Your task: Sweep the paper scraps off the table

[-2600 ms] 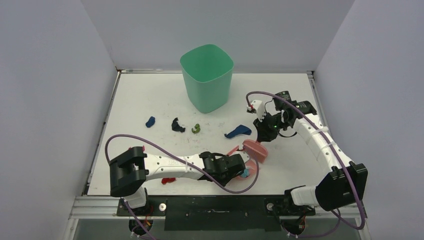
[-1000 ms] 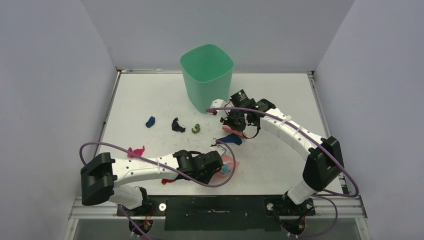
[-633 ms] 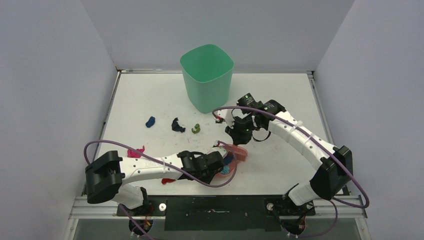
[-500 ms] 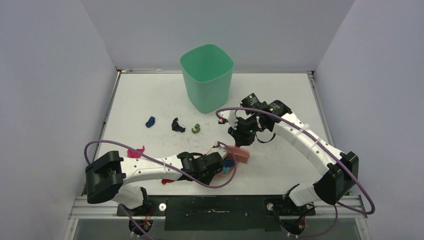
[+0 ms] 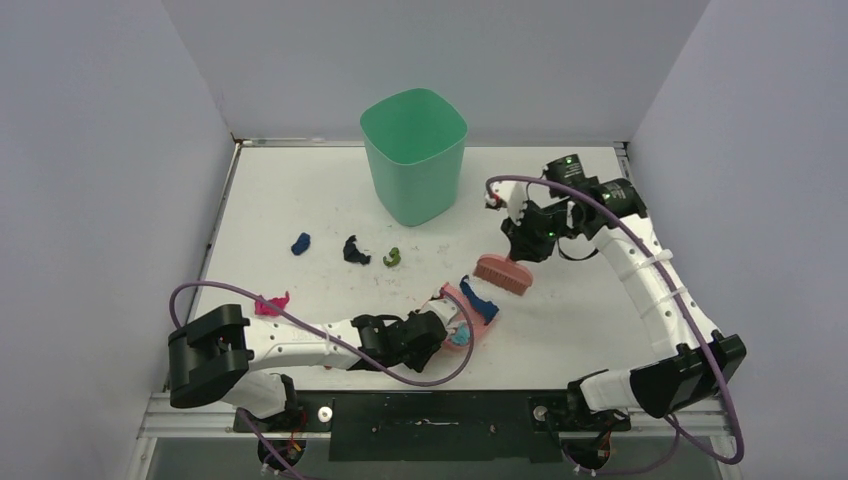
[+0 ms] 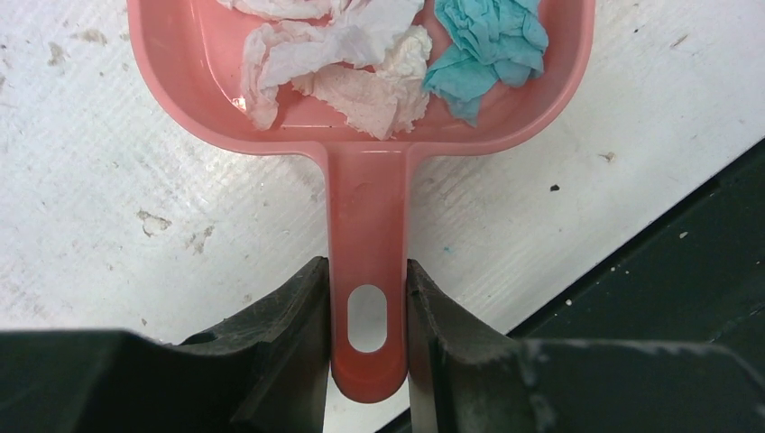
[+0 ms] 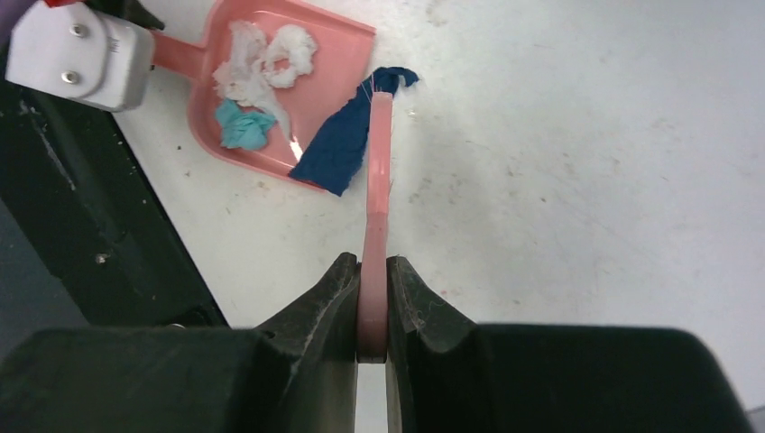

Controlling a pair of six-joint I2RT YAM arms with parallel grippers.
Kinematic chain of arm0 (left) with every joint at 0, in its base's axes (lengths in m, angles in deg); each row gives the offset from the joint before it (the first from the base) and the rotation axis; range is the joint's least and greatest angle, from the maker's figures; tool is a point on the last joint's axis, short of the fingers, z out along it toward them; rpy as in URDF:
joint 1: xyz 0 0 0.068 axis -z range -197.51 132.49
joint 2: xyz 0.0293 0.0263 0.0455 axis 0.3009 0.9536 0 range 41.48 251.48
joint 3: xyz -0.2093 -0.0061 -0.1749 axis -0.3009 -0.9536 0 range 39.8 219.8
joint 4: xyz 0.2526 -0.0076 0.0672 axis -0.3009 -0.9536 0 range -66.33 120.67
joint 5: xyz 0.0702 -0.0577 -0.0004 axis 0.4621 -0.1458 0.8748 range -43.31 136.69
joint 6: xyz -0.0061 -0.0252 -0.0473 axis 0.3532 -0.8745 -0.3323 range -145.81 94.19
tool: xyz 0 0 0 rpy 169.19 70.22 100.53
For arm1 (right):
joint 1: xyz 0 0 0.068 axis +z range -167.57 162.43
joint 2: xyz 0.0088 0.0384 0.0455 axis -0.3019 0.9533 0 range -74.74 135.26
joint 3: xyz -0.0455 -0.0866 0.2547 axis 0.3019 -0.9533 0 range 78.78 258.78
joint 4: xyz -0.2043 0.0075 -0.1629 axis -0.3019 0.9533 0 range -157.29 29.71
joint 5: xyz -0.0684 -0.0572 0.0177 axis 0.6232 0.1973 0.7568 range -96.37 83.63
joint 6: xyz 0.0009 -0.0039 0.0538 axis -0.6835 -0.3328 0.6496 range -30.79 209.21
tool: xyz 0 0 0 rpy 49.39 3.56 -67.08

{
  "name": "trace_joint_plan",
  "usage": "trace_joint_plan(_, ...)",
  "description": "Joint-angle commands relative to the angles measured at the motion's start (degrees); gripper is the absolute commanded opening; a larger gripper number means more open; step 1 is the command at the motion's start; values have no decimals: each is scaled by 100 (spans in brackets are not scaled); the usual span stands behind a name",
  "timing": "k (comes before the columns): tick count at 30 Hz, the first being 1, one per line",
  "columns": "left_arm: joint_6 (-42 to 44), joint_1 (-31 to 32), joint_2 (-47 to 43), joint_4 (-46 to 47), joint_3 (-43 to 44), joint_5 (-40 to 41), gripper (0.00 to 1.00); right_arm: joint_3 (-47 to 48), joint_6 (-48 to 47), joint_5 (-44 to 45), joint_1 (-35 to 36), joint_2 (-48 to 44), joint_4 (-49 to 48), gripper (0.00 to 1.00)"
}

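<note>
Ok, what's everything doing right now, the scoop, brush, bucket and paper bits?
pink dustpan: flat on the table, handle clamped by the left gripper.
hand brush: clamped by the right gripper, apart from the dustpan.
white scraps, light blue scrap: inside the dustpan.
dark blue scrap: lying across the dustpan's open edge.
green bin: upright, open.
small blue scrap, black scrap, green scrap, magenta scrap: loose on the table.

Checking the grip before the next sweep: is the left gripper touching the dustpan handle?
Touching. In the left wrist view, the left gripper has both fingers pressed against the sides of the dustpan handle, with no gap.
</note>
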Motion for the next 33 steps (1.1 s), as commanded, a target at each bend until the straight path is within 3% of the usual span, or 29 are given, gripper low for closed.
trace_joint_plan(1,223,29,-309,799,-183,175,0,590,-747,-757,-825,-225,559,5)
trace_joint_plan(4,218,30,-327,765,-162,256,0,664,-973,-918,-1389,-202,705,5)
trace_joint_plan(7,39,49,-351,23,194,196,0,479,-828,-874,-1898,-231,432,5)
trace_joint_plan(11,-188,159,-496,-985,617,39,0,63,-389,-549,-2055,-284,-166,5)
trace_joint_plan(17,-423,179,-593,-1796,728,-341,0,-839,401,-47,-2017,-364,-1211,5)
trace_joint_plan(22,-445,180,-449,-2032,782,-649,0,-1249,799,528,-1661,-209,-1757,5)
trace_joint_plan(27,-301,155,-171,-1900,847,-608,0,-1725,1315,1109,-628,-194,-2384,5)
trace_joint_plan(30,-174,118,167,-1841,1042,-548,0,-1812,1577,1073,-136,65,-2537,5)
trace_joint_plan(33,-64,108,504,-1837,1302,-537,0,-1602,1561,300,-8,290,-2226,5)
